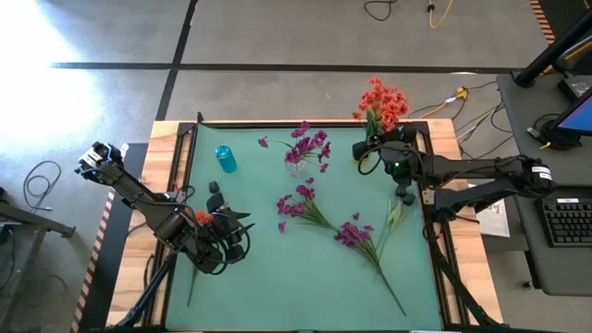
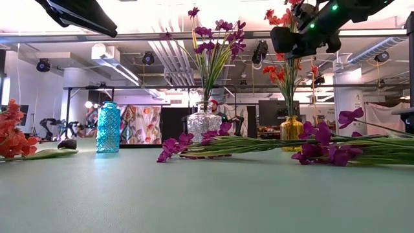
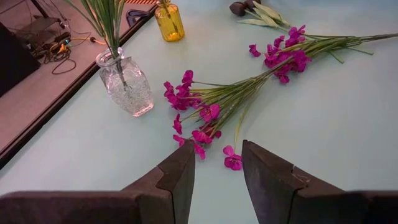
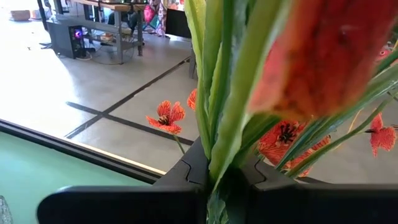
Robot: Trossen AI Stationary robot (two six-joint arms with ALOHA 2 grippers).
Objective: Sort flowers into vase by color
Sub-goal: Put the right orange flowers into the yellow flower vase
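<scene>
Bright, even overhead light. Glare whitens the floor [image 1: 46, 55] in the high view; the nearest orange flower [image 4: 329, 56] blurs before the right wrist camera.

The right end effector [image 4: 225, 177] is clamped on green stems [image 4: 219, 93] of orange-red flowers [image 4: 323, 56], which fill the close foreground. Beyond lie the green desk [image 4: 37, 177] edge and a grey floor [image 4: 74, 87] with dark lines.

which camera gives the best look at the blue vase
The low view shows the blue vase best: it stands upright in full side profile, with no flowers in it. The high view shows it only from above, small, near the far left of the mat. Neither wrist view shows it.
</scene>
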